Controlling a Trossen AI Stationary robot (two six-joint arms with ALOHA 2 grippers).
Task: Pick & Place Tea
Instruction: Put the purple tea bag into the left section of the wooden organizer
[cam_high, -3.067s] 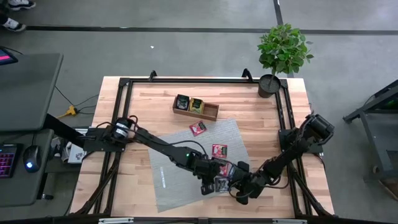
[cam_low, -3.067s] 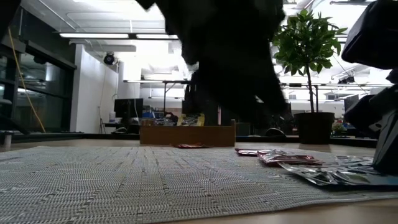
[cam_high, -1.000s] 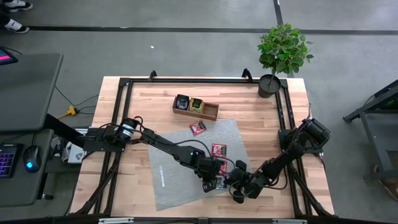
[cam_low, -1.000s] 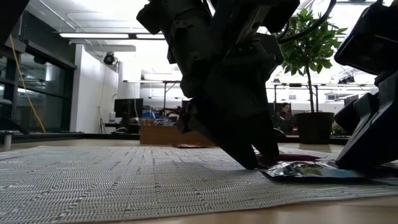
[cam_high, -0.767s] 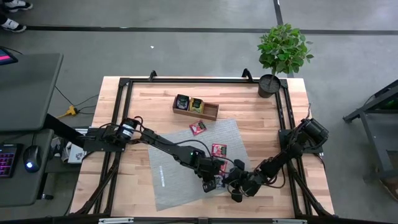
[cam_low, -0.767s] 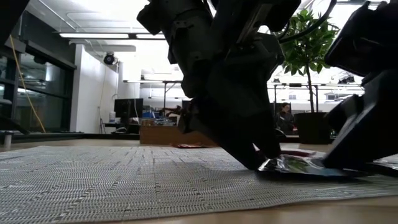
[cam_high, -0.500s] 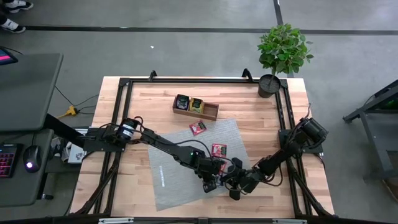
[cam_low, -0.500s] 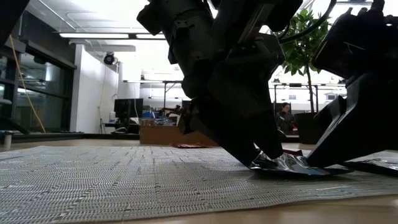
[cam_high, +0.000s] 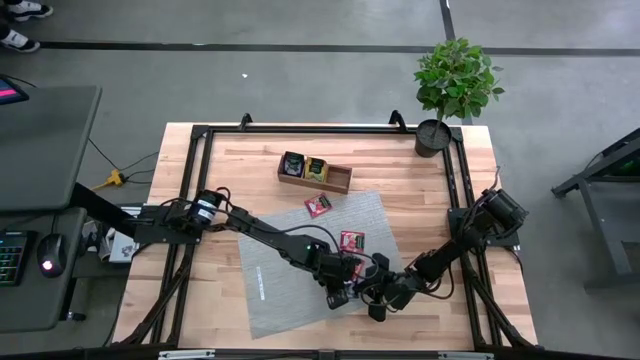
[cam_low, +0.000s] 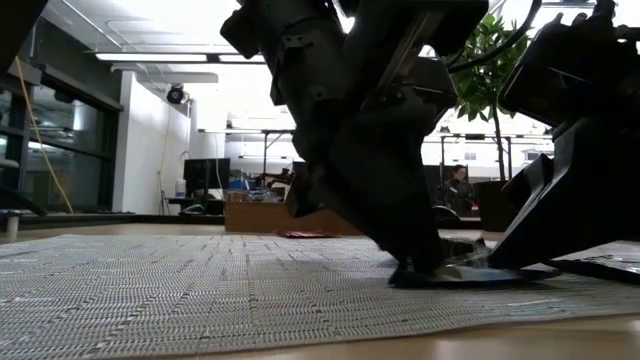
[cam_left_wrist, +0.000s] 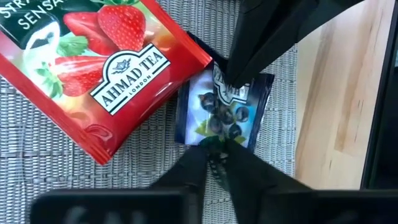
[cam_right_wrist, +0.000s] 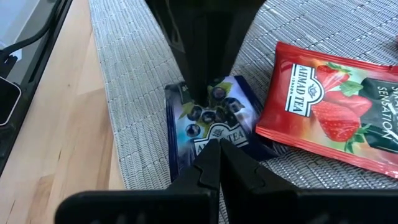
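The dark blueberry tea sachet (cam_left_wrist: 224, 115) lies flat on the grey woven mat (cam_high: 290, 290), near the mat's front right corner, with one corner tucked under the red strawberry sachet (cam_left_wrist: 99, 68) beside it. Both grippers meet at this one sachet from opposite ends. The left gripper (cam_left_wrist: 216, 154) comes in from one short edge, its fingers drawn narrow and pinching that edge — the foil looks caught between the tips, though how firmly I cannot tell. The right gripper (cam_right_wrist: 217, 158) has its fingers pressed together and bears with its tip on the far part of the sachet, seemingly pinning it to the mat. In the low view the sachet (cam_low: 455, 272) sits right between the two tools, not yet lifted.

The relation that matters: the sachet's length runs along the line between the two grippers, so the left one likely needs to lift up and back along its own approach, while the right tip must come off first. The wooden tray (cam_high: 314, 172) stands well apart, toward the table's far side — nearer the left arm's reach.
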